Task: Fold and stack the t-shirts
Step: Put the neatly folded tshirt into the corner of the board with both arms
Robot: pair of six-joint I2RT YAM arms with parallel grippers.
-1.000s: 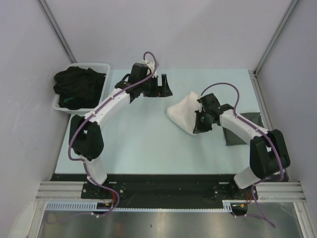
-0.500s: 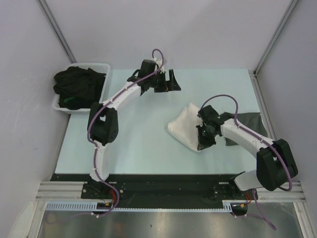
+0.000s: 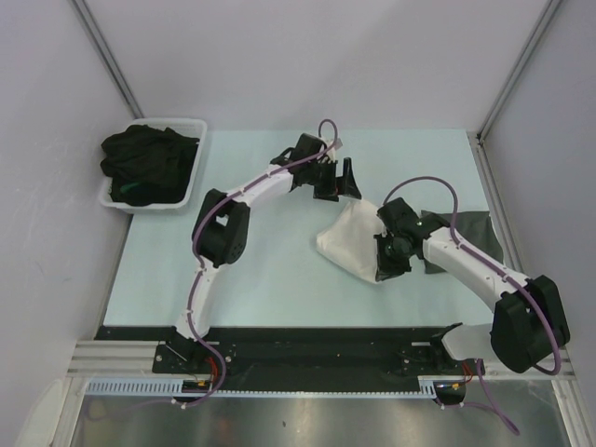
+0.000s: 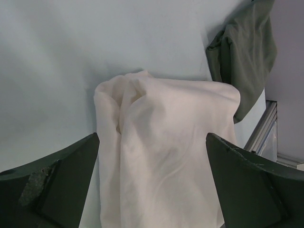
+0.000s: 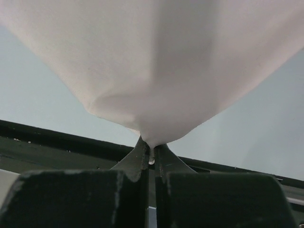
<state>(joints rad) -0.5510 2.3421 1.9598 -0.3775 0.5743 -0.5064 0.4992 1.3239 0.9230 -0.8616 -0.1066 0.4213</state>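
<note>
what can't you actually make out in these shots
Cream t-shirt: print not visible in any view, only plain cloth shows.
Dark grey t-shirt: top view, right arm covers part; left wrist view, frame edge cuts it.
Black t-shirts in the tub: top view, heaped together, count unclear.

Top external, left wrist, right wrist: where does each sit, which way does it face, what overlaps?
Top external: overhead behind the bases, looking down on the table; both arms, left gripper, right gripper show.
Left wrist: looks down between open fingers onto the cream t-shirt; grey t-shirt beyond.
Right wrist: looks along shut fingers pinching cream cloth.
Shared: cream t-shirt in all three; grey t-shirt in top and left wrist.
</note>
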